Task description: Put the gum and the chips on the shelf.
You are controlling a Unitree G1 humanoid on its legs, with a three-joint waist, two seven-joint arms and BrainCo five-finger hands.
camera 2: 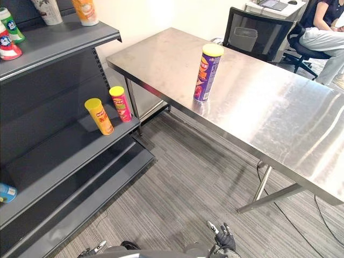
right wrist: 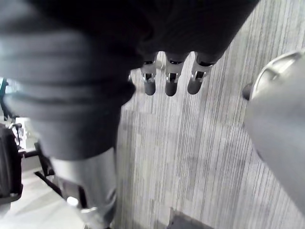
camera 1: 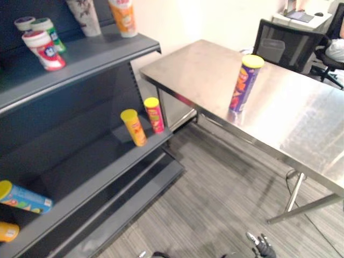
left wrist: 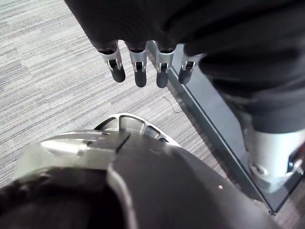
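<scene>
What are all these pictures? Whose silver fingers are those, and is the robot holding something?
These come from a walking robot with two hands. The two wide pictures are its eyes, looking down from its head. The other two come from small cameras on its wrists, so you see its own fingers up close. The left hand and the right hand hang open above the floor and hold nothing. On the steel table stands a purple chips can. Next to the table is a dark shelf, with a yellow can and a red can on a lower board. Higher up sit tubs that look like gum.
</scene>
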